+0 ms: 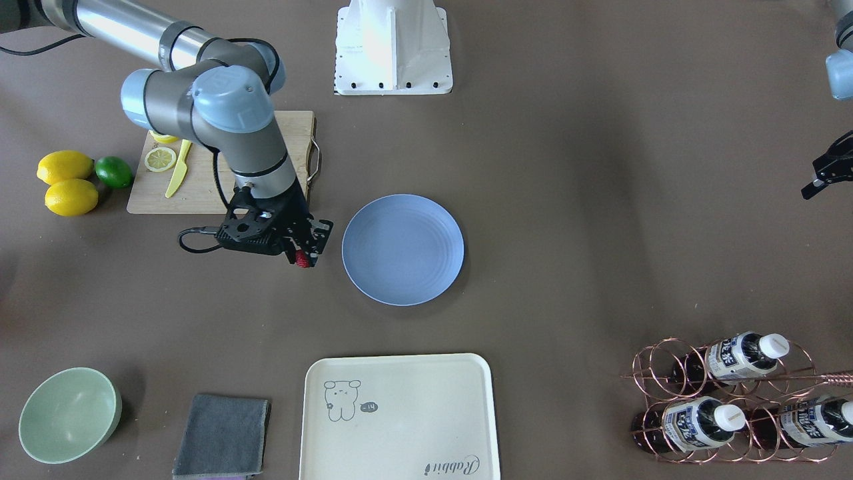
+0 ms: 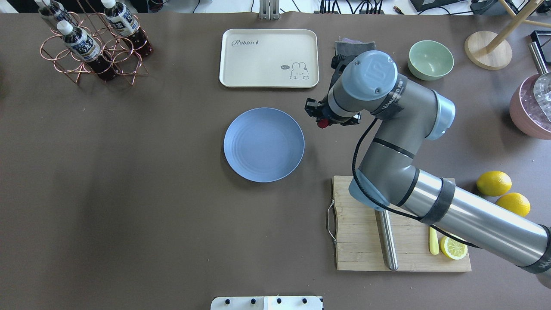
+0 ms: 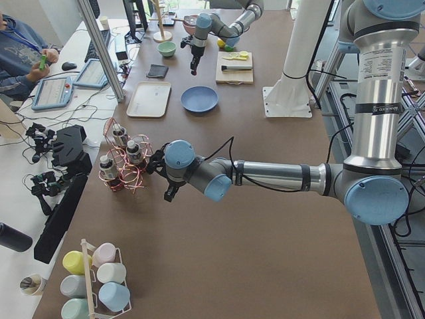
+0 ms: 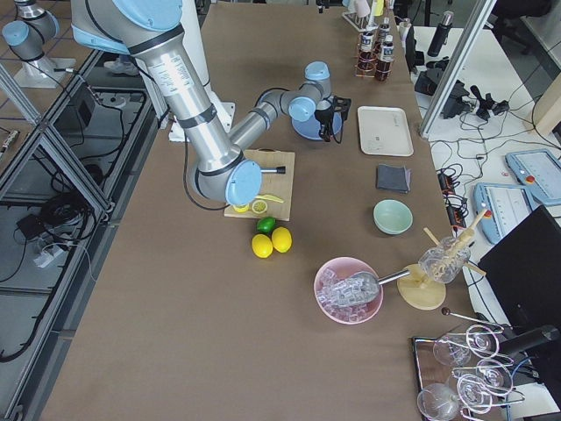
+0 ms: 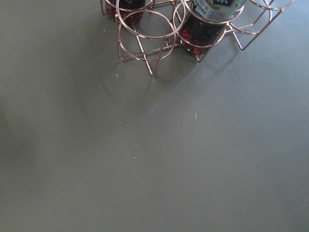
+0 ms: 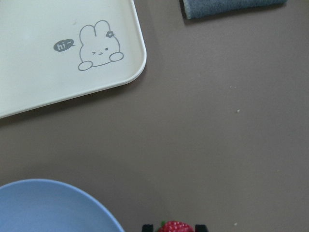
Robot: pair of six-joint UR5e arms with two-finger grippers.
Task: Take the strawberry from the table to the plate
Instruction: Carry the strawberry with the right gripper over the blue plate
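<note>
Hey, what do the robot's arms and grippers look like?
Both the right arm and left arm are silver metal tubes with grey joint housings, light-blue round caps and black bands. A black cable runs along the right arm, whose cap bears a UR logo. The right gripper and left gripper are black.

Overhead view, with 12 o'clock pointing away from the robot. We take the plate [image 2: 264, 144] on the table [image 2: 129, 181] as the dial's centre. The tray [image 2: 269, 64] lies at 12 o'clock, the cloth [image 2: 344, 43] at 1, the bowl [image 2: 430, 59] at 2 and the bottle rack [image 2: 125, 64] at 10. The cutting board [image 2: 361, 241] lies at 4, and the lemons [image 2: 494, 183] lie farther out, between 3 and 4. The strawberry [image 2: 322, 124], pinched in the right gripper [image 2: 322, 122], is near 3 o'clock, just outside the plate's rim.
</note>
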